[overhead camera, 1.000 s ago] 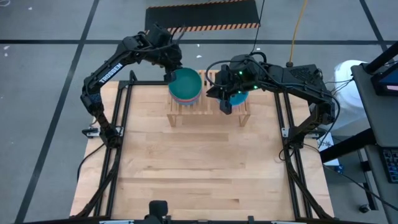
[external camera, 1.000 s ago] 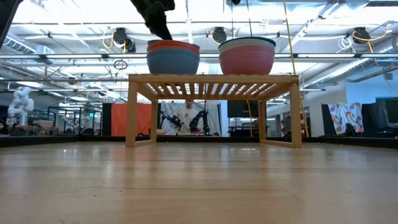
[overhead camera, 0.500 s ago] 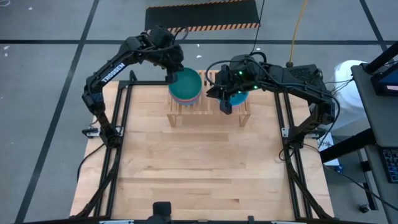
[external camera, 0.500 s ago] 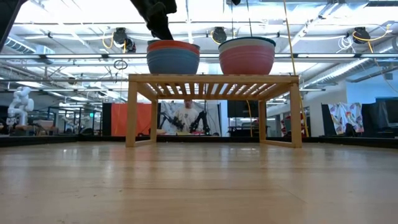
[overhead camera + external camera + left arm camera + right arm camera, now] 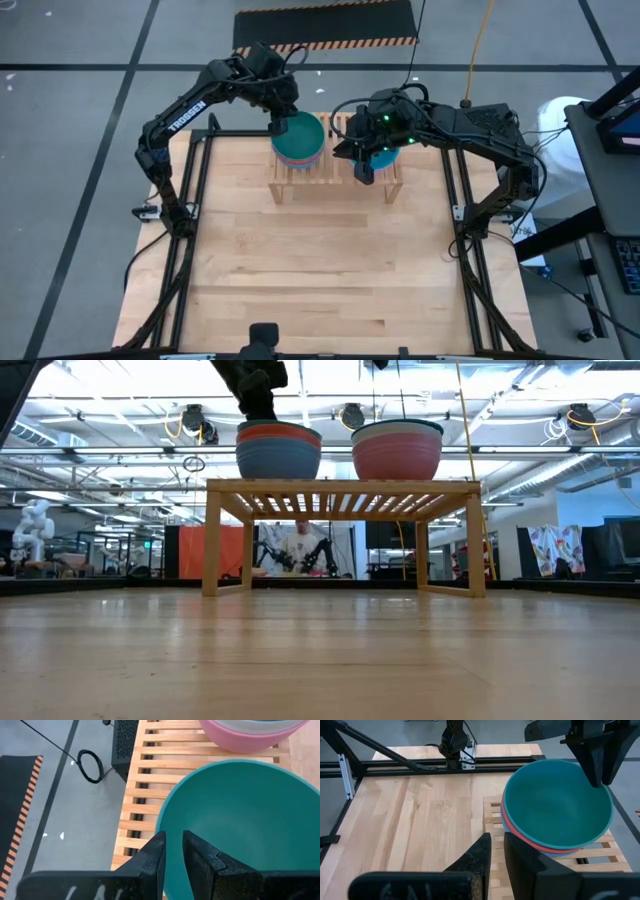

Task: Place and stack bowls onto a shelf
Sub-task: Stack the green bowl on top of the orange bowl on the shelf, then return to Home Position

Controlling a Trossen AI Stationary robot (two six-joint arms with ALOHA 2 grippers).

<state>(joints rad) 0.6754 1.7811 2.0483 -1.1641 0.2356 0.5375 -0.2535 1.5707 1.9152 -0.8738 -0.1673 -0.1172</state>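
The shelf (image 5: 283, 182) stands near the table's far edge. On its left half sits a stack of three bowls (image 5: 278, 455): blue below, red in the middle, the teal bowl (image 5: 303, 134) nested on top. On its right half a second stack (image 5: 396, 452) has pink below, white in the middle and blue on top. My left gripper (image 5: 279, 124) is at the teal bowl's left rim, part open. My right gripper (image 5: 363, 172) hovers over the gap between the two stacks, shut and holding nothing. My left gripper does not pinch the teal bowl's rim (image 5: 162, 829). The fingers come from above, pointing down (image 5: 596, 779). The bowl sits level, nested in the red bowl.
The shelf (image 5: 340, 488) is about two bowls wide and both halves are taken. A black box (image 5: 125, 740) and cables lie on the floor beyond the far edge. Bare wooden tabletop (image 5: 320, 270) spreads toward the near edge between the arms' frames.
My left arm has shifted slightly toward the right over the left stack, its gripper staying at the teal bowl's rim. Both stacks have kept their place.
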